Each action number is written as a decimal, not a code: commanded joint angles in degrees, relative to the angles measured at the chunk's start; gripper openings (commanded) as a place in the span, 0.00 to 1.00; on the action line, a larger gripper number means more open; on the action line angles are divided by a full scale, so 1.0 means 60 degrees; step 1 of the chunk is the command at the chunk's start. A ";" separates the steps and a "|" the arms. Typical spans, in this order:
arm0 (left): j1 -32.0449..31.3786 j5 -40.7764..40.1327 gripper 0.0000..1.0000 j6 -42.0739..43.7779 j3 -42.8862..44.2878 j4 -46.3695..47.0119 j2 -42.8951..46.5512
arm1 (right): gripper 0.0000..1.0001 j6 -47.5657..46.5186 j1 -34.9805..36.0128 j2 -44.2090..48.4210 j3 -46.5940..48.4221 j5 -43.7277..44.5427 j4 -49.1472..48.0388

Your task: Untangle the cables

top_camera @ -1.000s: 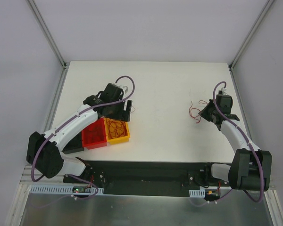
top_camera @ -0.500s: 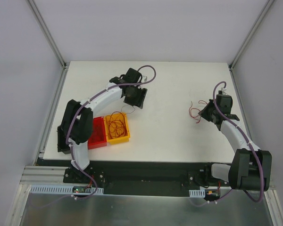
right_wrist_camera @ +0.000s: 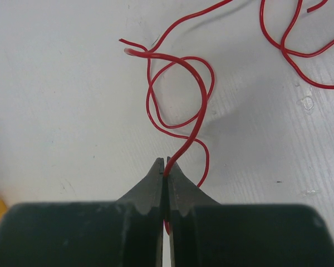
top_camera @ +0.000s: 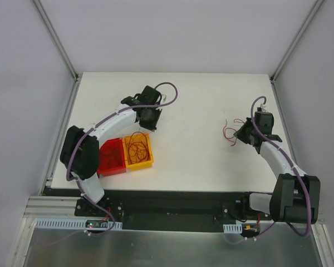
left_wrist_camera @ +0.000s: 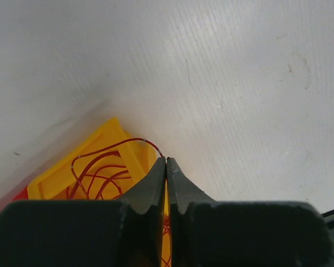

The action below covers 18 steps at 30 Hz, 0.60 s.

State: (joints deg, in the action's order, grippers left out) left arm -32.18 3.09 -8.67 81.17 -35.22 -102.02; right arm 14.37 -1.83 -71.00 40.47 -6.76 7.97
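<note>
Left wrist view: a red cable (left_wrist_camera: 134, 139) arcs out of the yellow bin (left_wrist_camera: 47, 181), its end pinched at the tip of the left pincer (left_wrist_camera: 166, 161). Far right of the bin, the right pincer (right_wrist_camera: 165, 167) nips a second cable (right_wrist_camera: 202, 94) looped on the table (right_wrist_camera: 55, 111). The step looks like tucking a stray strand back into the bin. Next, draw it gently over the yellow bin and let it go there.

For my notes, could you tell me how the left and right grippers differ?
The left gripper holds a wire rising from the yellow bin; the right gripper holds a looped wire trailing onto the table. The left's is one arc; the right's crosses itself. Both jaws are shut.
</note>
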 commanded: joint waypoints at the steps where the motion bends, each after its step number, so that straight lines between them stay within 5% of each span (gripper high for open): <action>1: 0.0003 -0.0457 0.00 -0.0050 -0.0489 0.0421 0.1064 | 0.00 0.0080 0.0055 -0.0032 0.0052 -0.0118 -0.0258; 18: 0.0017 -0.0530 0.00 -0.1822 -0.4767 0.1329 0.3804 | 0.00 0.0124 0.0070 0.0042 0.0008 -0.0206 -0.0302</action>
State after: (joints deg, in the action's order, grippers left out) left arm -32.18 -0.47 -16.23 55.70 -29.58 -81.32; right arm 14.52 -1.76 -71.22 40.47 -6.96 7.92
